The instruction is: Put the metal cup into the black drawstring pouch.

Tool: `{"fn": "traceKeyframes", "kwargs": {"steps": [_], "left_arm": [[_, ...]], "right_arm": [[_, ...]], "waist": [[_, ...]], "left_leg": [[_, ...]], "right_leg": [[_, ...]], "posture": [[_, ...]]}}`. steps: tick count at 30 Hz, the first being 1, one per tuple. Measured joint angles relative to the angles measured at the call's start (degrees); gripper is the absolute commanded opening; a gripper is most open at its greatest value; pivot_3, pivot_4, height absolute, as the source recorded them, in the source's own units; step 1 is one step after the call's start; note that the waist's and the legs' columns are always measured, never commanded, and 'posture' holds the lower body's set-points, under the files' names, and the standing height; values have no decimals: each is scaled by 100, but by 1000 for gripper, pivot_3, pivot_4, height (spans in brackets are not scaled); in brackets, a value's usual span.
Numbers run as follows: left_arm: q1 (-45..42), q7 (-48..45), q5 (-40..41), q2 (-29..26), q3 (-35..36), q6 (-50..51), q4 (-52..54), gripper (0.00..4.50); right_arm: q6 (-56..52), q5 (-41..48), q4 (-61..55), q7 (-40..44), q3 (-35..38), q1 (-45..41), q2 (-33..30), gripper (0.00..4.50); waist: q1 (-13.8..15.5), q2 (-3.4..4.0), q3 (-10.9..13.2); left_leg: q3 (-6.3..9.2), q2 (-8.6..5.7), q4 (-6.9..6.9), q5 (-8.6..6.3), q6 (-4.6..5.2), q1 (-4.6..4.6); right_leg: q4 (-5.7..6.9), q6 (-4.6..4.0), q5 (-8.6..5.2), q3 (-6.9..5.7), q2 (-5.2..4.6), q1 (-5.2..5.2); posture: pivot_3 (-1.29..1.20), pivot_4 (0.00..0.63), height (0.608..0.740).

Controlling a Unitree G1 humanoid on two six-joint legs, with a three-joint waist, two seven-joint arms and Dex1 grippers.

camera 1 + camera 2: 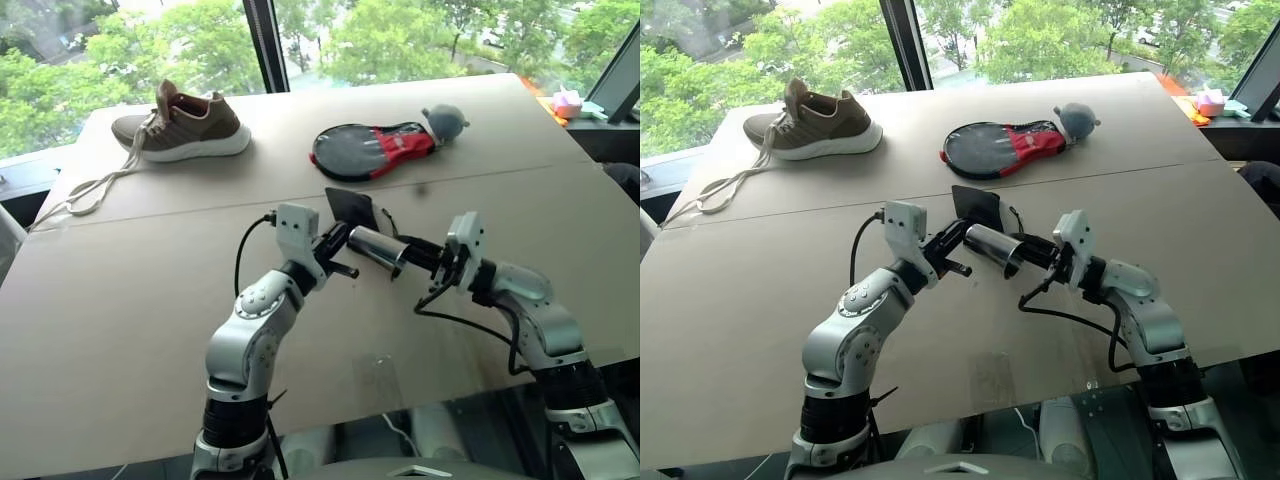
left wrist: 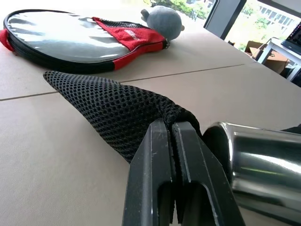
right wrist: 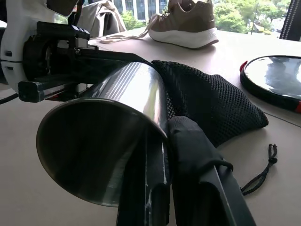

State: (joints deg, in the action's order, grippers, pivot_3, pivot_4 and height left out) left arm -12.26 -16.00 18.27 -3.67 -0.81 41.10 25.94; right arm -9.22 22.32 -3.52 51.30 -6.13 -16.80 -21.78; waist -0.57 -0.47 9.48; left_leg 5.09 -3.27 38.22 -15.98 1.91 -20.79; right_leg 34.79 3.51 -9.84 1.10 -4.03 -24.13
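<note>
Left hand (image 1: 342, 252) pinches the black drawstring pouch (image 1: 352, 207); right hand (image 1: 412, 252) grips the metal cup (image 1: 377, 250), not yet inside.

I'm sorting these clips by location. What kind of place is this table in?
Probably an upper-floor office or lab, not a home: the wide brown board-covered table stands against big windows overlooking treetops, and a desk with cardboard boxes stands beyond it by further windows facing other buildings.
</note>
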Motion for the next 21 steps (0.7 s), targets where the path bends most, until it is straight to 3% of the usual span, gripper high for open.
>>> {"fn": "traceKeyframes", "kwargs": {"steps": [11, 21], "left_arm": [[38, -10, 231, -104, -157, 105, 102, 0], [189, -54, 450, -168, -432, 188, 281, 0]], "right_arm": [[500, -710, 653, -648, 25, -270, 228, 28], [-300, -204, 575, -1514, 312, -90, 1242, 28]], "waist": [[-9, -2, 1], [-1, -1, 1]], "left_leg": [[1, -1, 0, 0, 0, 2], [-1, -2, -3, 1, -2, -3]], "right_leg": [[3, 0, 0, 0, 1, 0], [1, -1, 0, 4, -1, -5]], "posture": [[0, 150, 740], [0, 150, 740]]}}
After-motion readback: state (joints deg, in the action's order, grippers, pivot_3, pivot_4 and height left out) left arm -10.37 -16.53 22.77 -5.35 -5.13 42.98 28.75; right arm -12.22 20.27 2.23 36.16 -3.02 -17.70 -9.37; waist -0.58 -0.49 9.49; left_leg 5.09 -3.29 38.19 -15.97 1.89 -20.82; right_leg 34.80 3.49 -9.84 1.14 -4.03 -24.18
